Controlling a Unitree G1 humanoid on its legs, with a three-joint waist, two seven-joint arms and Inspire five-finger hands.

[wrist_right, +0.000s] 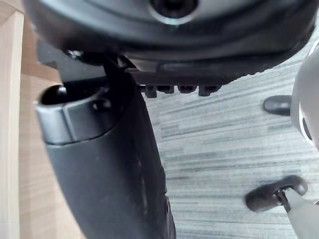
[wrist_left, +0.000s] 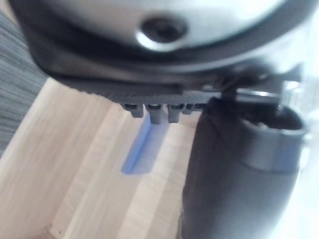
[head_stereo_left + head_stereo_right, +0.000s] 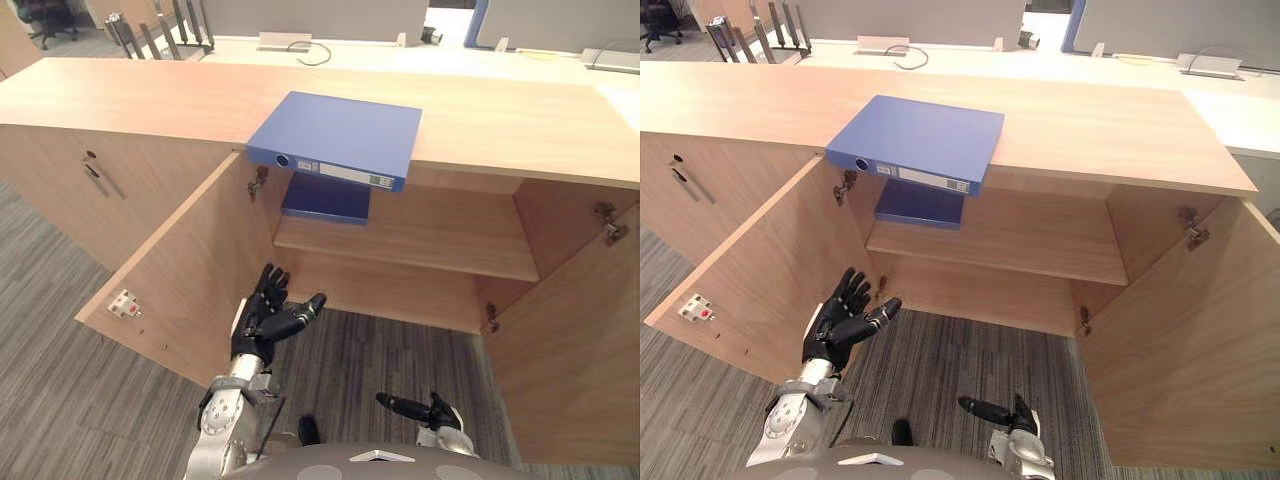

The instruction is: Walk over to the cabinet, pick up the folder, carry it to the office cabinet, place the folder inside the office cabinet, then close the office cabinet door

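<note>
Blue folder flat on the pale wood counter, spine turned near and jutting just past the near edge, directly above the open cabinet.

Seems to be the start of the door-closing step, the folder already placed on the shelf inside, with nothing held. Left robot hand raised low in front of the cabinet, just beside the open left door, fingers loosely spread and empty. Right robot hand lower and nearer, over the grey carpet, fingers stretched out, likewise empty.

Next, most likely: raise the left hand and bring it round to the outer side of the open left door, to close it.

Thick ring-binder type, with a smooth blue cover, a round finger hole and a pale label strip on the spine. Second flat blue item at the left end of the shelf inside, with bare shelf to its right. Right door swung wide too, so an open way in. Placing done, closing not yet done.
</note>
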